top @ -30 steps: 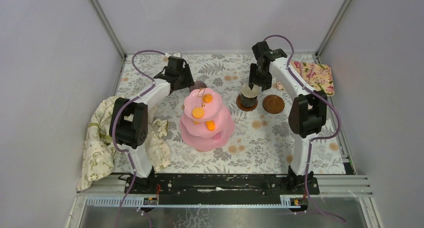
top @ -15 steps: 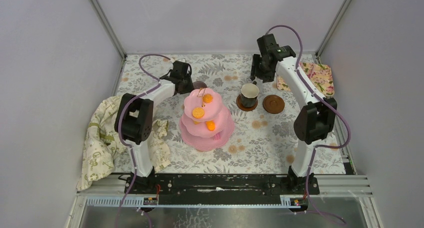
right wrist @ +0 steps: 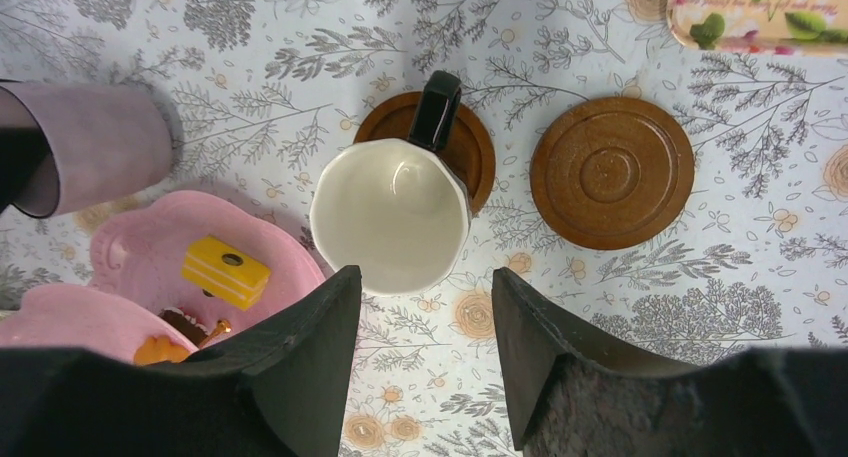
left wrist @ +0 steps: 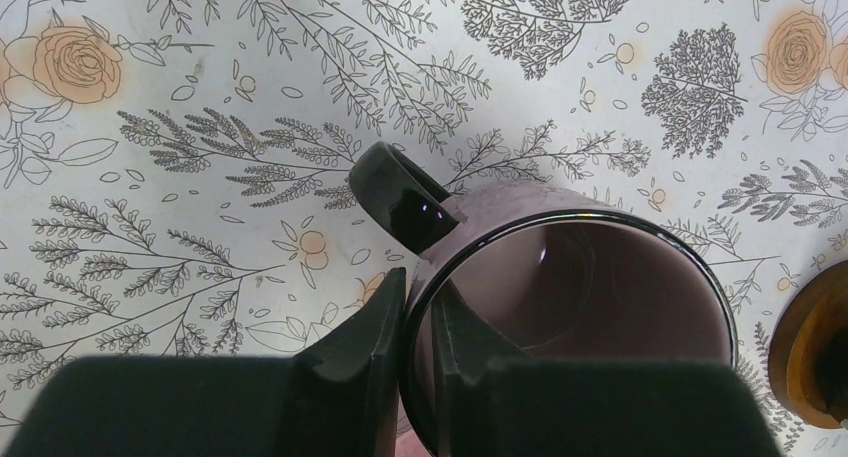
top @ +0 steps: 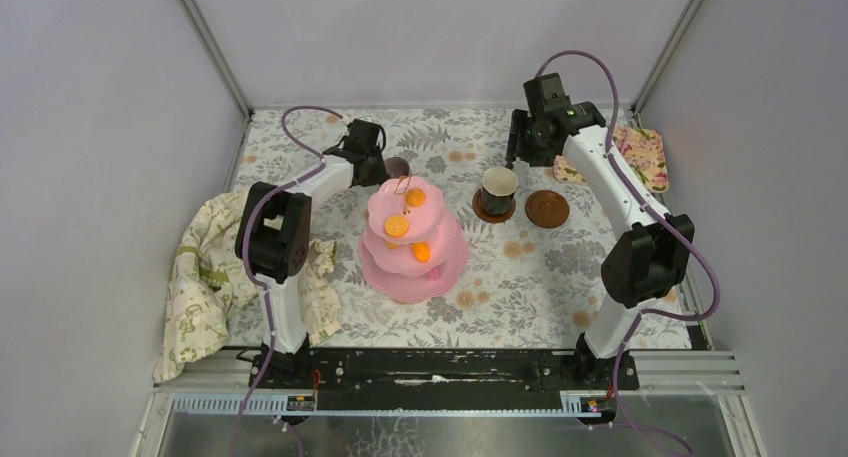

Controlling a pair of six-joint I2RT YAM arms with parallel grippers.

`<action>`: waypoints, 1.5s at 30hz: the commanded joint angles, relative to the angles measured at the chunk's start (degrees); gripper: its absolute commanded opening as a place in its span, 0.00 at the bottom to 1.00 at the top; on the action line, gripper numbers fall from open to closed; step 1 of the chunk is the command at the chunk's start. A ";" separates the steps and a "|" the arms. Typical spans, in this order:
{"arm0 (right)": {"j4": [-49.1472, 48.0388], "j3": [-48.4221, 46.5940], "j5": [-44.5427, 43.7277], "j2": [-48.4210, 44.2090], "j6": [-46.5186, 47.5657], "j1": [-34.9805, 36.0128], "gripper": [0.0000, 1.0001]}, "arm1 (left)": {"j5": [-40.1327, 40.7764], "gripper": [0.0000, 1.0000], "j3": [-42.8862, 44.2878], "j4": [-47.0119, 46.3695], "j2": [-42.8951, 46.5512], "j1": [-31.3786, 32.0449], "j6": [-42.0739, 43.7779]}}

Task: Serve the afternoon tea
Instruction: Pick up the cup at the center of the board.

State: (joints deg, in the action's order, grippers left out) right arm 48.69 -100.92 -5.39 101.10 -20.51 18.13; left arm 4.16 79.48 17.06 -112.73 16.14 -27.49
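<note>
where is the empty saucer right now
In the top view the empty saucer lies right of centre, beside the mug standing on the other saucer, near the floral tray.

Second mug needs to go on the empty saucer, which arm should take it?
Left. The left gripper pinches the second mug by its rim; the right gripper hangs open over the served mug.
</note>
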 commanded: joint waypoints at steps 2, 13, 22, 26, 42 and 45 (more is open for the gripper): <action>-2.82 2.27 0.12 -3.60 0.78 0.59 0.57 | 2.53 0.00 3.06 2.85 -2.28 0.38 0.50; -6.08 6.17 0.20 -7.55 -0.25 0.57 0.57 | 9.19 0.00 5.26 3.02 5.00 -2.93 -1.11; -11.23 12.30 -0.62 -12.24 -1.56 0.82 0.57 | 15.61 0.00 6.82 2.23 13.48 -4.27 -1.77; -15.59 16.06 -2.36 -16.07 -1.02 2.10 0.57 | 18.26 0.00 7.13 1.93 18.15 -4.29 -2.12; -24.57 27.86 -12.04 -33.60 -1.61 5.33 0.55 | 26.24 0.00 16.03 2.10 30.68 11.35 2.47; -22.34 27.95 -14.27 -37.08 -2.40 5.31 0.55 | 28.57 0.00 20.45 2.33 29.70 18.48 5.69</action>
State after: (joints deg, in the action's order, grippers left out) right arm 27.00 -72.77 -14.61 69.17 -21.41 22.96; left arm 27.81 93.10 24.29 -83.88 27.66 -25.87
